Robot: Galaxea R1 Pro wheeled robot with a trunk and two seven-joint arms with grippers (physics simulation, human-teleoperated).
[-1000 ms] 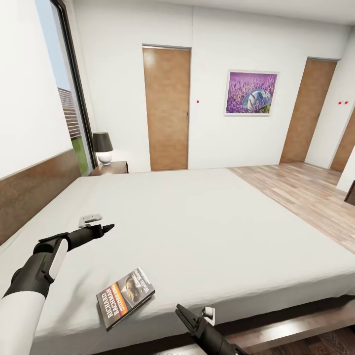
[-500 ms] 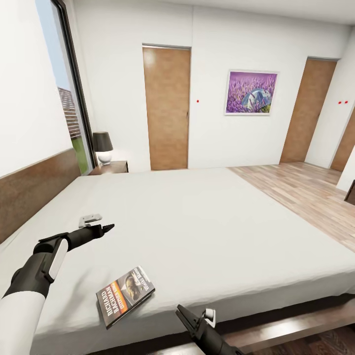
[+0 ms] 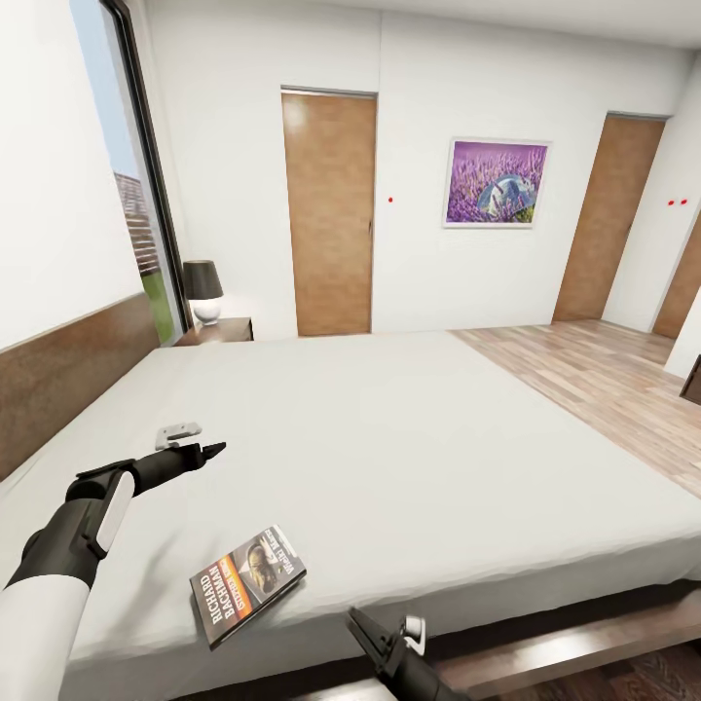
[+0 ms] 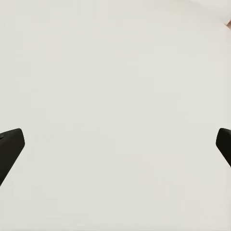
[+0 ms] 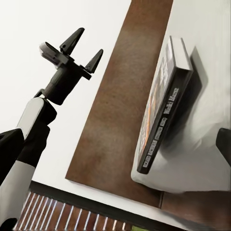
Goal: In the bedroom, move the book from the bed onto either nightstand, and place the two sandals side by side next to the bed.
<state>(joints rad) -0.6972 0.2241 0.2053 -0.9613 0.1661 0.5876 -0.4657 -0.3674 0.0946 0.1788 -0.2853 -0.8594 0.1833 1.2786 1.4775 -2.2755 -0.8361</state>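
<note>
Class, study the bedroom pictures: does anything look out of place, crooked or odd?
One thing: the thin dark paperback book with an orange band lies askew near the front edge of the pale grey-white mattress bed, not on the dark-brown nightstand beside the headboard. Nothing looks spilled or damaged.

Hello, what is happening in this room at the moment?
A two-armed robot stands at the bed in a bedroom. The book lies flat on the mattress near the near edge, and nothing holds it. The right gripper is low at that edge, close beside the book; whether it is open is hard to tell. The left gripper is open and empty over the mattress. A nightstand with a lamp stands at the bed's far corner.
</note>
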